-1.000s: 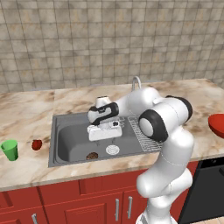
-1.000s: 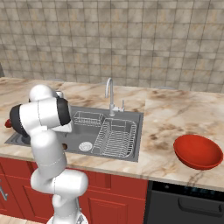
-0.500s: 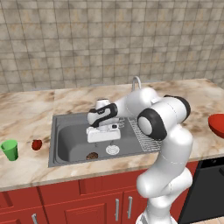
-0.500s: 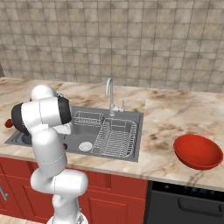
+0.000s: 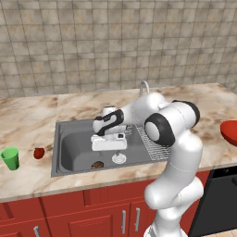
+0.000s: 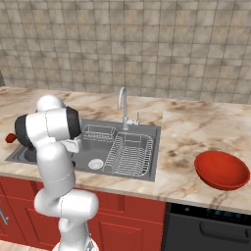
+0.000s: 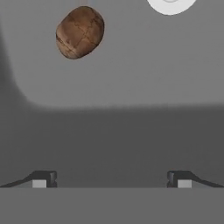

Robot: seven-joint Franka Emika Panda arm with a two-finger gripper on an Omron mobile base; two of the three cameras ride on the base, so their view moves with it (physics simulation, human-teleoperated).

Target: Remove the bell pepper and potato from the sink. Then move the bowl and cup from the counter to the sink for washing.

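The beige marbled stone counter (image 5: 32, 122) runs along the tiled wall above red cabinet doors. Set into it is the large grey stainless-steel rectangular sink (image 5: 74, 143), with a curved chrome faucet (image 6: 123, 100) at its back edge and wire dish racks (image 6: 128, 153) filling the half nearer the counter's right end. A round white drain (image 5: 119, 159) sits in the basin floor.

The wide shallow bright red bowl (image 6: 221, 169) rests on the counter well to the right of the sink, near the front edge; in the left base view only its rim shows at the right border (image 5: 229, 132).

The white arm reaches over the open half of the basin, its claw (image 5: 109, 147) pointing down inside the sink. In the hand view the claw (image 7: 111, 180) has its two dark tips wide apart with nothing between them, above bare grey basin floor.

The small dark brown oval potato (image 5: 97, 164) lies on the basin floor near the front wall, just left of the drain and apart from the claw; in the hand view it sits at the upper left (image 7: 80, 32).

The small bright green tapered cup (image 5: 10, 159) stands upright on the counter left of the sink, near the front edge. The small glossy red bell pepper (image 5: 39, 152) lies on the counter between the cup and the sink's left rim, touching neither.
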